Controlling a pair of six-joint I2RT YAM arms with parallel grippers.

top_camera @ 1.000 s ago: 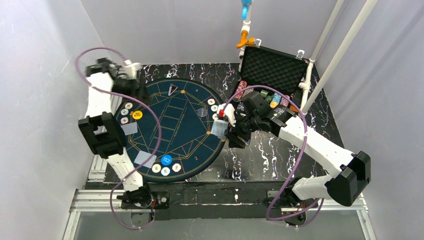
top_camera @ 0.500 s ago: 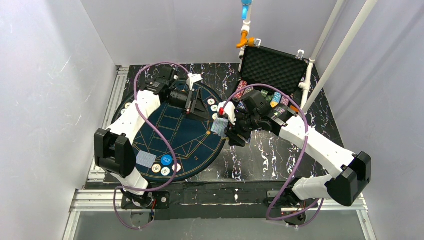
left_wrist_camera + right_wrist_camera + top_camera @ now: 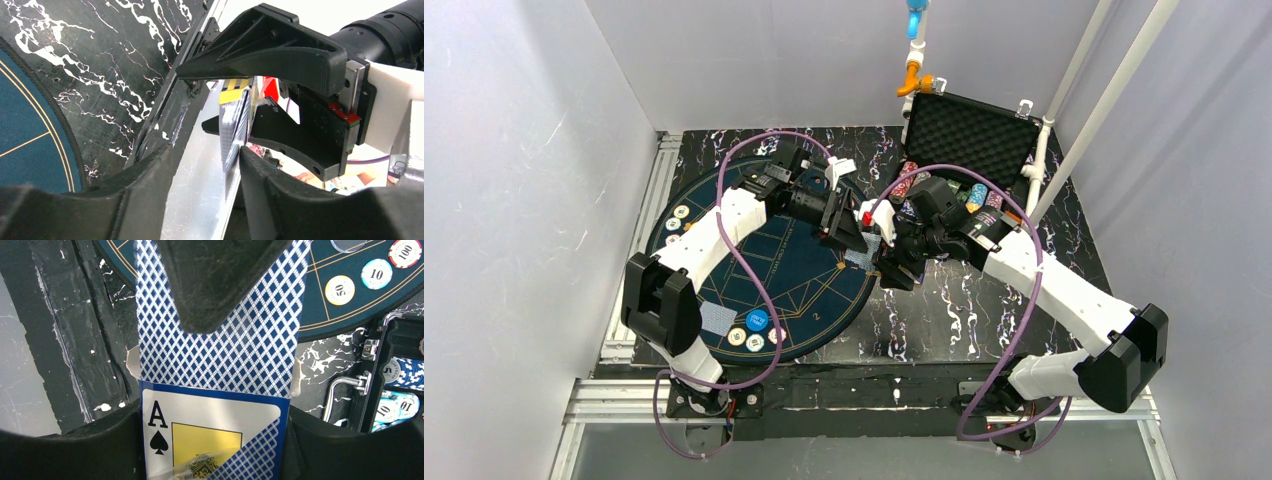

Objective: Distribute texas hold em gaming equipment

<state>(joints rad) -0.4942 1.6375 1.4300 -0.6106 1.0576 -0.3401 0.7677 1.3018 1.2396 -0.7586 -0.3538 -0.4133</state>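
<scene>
Playing cards [image 3: 240,355], blue-diamond backs up, stand partly out of an ace-of-spades card box [image 3: 210,432] that the right claw [image 3: 881,252] pinches by its sides, above the right edge of the round mat [image 3: 774,265]. The left claw [image 3: 205,152] is spread astride the exposed cards. One finger [image 3: 215,285] lies on the top back, while the left wrist view shows a gap on the other side, so no pinch is made yet. Beyond, poker chips [image 3: 340,290] lie at the near seat. A dealt card [image 3: 715,318] and a blue button [image 3: 757,321] lie at the front-left seat. More chips [image 3: 400,372] remain in the open case [image 3: 969,135] on the counter [image 3: 964,300].

Step in hand, as judged: drawing a card for dealing. The next move calls for closing on the top card only, then sliding it out lengthwise while the box is held firm. A deeper bite risks taking several.
</scene>
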